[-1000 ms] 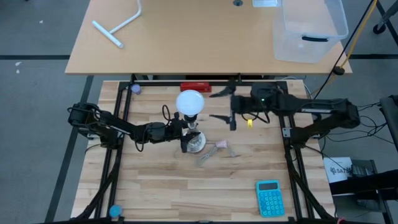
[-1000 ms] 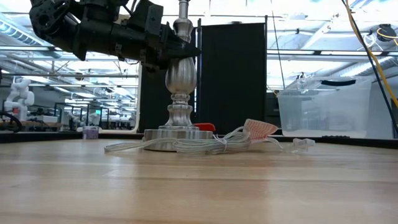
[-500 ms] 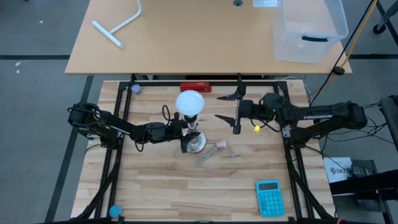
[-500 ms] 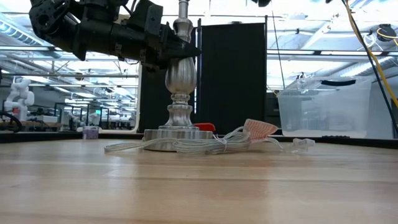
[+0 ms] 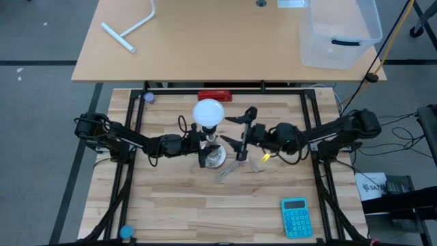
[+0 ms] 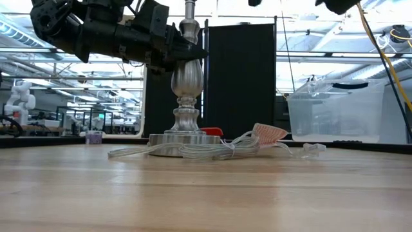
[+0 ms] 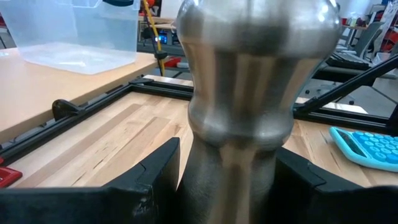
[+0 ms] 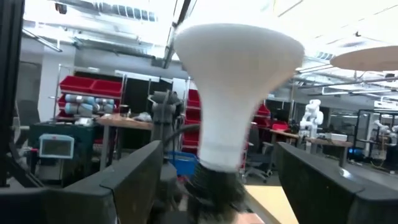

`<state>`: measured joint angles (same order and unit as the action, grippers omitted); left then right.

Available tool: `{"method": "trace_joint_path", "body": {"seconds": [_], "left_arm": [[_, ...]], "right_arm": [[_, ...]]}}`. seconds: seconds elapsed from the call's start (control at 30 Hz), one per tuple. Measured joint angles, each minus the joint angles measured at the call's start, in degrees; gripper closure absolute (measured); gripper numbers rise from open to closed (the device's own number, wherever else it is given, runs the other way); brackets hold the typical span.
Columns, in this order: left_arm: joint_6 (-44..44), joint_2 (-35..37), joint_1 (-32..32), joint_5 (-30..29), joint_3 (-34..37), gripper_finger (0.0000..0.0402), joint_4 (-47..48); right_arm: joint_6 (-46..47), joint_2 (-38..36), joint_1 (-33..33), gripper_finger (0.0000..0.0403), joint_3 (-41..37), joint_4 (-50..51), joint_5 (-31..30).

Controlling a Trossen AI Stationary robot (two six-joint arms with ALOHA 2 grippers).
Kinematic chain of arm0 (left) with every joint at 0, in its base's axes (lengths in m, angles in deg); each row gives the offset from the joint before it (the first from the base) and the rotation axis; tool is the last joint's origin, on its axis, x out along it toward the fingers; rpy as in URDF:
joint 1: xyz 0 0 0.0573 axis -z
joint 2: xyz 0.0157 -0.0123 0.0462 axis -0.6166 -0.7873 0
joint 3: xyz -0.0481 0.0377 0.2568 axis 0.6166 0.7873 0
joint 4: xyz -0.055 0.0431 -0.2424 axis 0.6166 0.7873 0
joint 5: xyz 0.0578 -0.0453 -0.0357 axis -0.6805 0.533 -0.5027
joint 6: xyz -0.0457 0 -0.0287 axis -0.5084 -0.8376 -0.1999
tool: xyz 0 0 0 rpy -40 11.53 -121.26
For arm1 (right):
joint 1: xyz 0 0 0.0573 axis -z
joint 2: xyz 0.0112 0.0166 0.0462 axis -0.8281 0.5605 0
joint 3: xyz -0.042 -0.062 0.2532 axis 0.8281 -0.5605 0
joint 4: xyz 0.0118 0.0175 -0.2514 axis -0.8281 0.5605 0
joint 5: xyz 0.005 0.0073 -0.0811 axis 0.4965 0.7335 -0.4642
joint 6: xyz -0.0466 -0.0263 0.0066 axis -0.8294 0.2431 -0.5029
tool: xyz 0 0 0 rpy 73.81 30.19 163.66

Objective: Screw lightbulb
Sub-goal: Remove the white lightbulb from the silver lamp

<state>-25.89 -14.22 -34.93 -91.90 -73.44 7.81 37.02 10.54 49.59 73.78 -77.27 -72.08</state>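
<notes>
The white lightbulb [image 5: 208,113] stands upright, dome up, its narrow base in the black socket [image 8: 210,182] on top of a silver lamp stand [image 6: 185,84]. The stand's round foot [image 6: 183,138] rests on the table. My left gripper [image 5: 203,147] comes in from the table's left and is shut on the stand's stem. My right gripper [image 5: 227,130] is open just right of the bulb and touches nothing. In the right wrist view the bulb [image 8: 236,74] shows ahead between the spread fingers [image 8: 134,177]. My left gripper pinches the stand's silver stem [image 7: 239,155] between its two fingers [image 7: 155,177], just below the stem's bulge. The fingers come in about level from the table's left and lie across the upright stem. The stand stays upright with its foot on the table.
The stand's clear cord [image 6: 193,152] and a small clear-pink piece [image 5: 244,160] lie beside the foot. A blue calculator [image 5: 295,217] lies near the front right corner. A red object [image 5: 214,95] sits at the far edge. A clear bin [image 5: 339,31] stands on the table behind.
My right gripper has come down and toward the table's left, closing in on the bulb, and it has tipped and rolled on the way. The bulb, the stand and my left gripper have kept still.
</notes>
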Motion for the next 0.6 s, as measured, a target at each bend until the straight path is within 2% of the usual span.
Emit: {"method": "trace_joint_path", "body": {"seconds": [0.2,0.6], "left_arm": [[-0.09,0.0,-0.02,-0.02,0.0,0.0211,0.02],[-0.22,0.0,-0.02,-0.02,0.0,0.0211,0.0]], "right_arm": [[-1.28,3.81,-0.71,0.0106,5.0,0.54,-3.08],[1.87,3.99,-0.49,0.0106,9.16,7.04,-4.25]]}}
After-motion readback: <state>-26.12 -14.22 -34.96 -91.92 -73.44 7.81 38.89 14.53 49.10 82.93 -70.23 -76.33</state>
